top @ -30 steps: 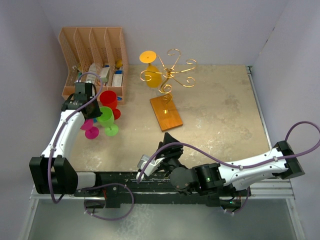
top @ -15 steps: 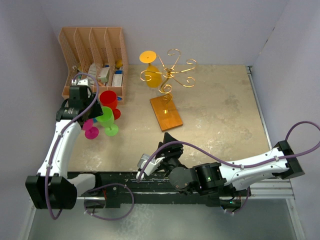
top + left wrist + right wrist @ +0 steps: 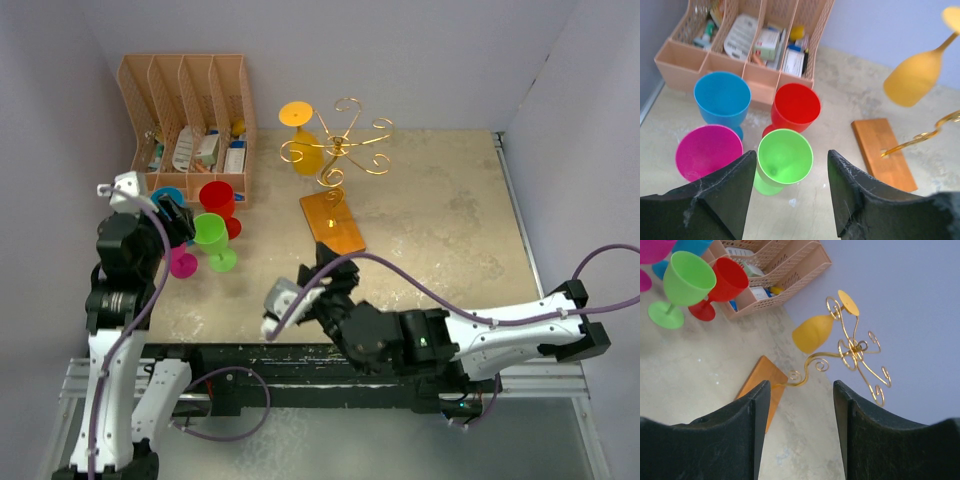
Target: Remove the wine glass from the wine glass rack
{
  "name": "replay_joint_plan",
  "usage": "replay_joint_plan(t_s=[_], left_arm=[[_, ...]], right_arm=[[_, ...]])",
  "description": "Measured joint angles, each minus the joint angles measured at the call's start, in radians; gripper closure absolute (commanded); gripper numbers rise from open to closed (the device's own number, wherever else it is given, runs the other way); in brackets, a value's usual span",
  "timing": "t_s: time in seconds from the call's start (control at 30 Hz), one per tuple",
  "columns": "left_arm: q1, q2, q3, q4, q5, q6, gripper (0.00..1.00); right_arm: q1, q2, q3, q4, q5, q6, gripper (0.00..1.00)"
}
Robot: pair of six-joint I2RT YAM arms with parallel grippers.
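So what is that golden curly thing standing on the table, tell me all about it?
That is the wine glass rack: thin gold-coloured wire, with curled scroll arms fanning out from the top of a slim stem. The stem rises from a flat rectangular orange-brown wooden base resting on the table, right of the peach file organizer. One yellow wine glass hangs upside down from an arm, foot uppermost. The other arms are empty, and nothing else touches it.

Left arm [image 3: 105, 375], right arm [image 3: 500, 335]: white shells, black joints. Purple cable [image 3: 600, 254] loops along each. Plain black right elbow. Jaws matte black.
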Motion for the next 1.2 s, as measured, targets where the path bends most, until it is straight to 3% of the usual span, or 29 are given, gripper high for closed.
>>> replay_joint_plan(t_s=[0.23,0.33,0.4,0.5,0.6,0.67,0.87,1.2], left_arm=[[0.000,0.019,-0.004,0.040,0.029,-0.024,0.35],[0.000,0.042,-0.013,0.039,0.047,-0.031,0.35],[-0.001,0.041,-0.022,0.035,0.054,-0.032,0.35],[-0.001,0.024,-0.026,0.033,0.059,-0.032,0.35],[-0.006,0.011,-0.026,0.034,0.061,-0.033,0.35],[-0.012,0.003,-0.026,0.037,0.066,-0.033,0.35],[-0.017,0.002,-0.026,0.036,0.073,-0.033,0.35],[-0.019,0.005,-0.026,0.036,0.077,-0.033,0.35]], right_arm=[[-0.379,0.346,0.725,-0.300,-0.286,0.236,0.44],[-0.539,0.542,1.157,-0.446,-0.511,0.420,0.46],[-0.673,0.599,1.284,-0.473,-0.687,0.578,0.53],[-0.954,0.590,1.225,-0.442,-1.019,0.890,0.63],[-1.153,0.632,1.133,-0.364,-1.328,1.192,0.63],[-1.276,0.697,1.140,-0.342,-1.436,1.298,0.62],[-1.265,0.851,1.157,-0.383,-1.656,1.465,0.58],[-1.241,0.811,1.145,-0.474,-1.682,1.424,0.59]])
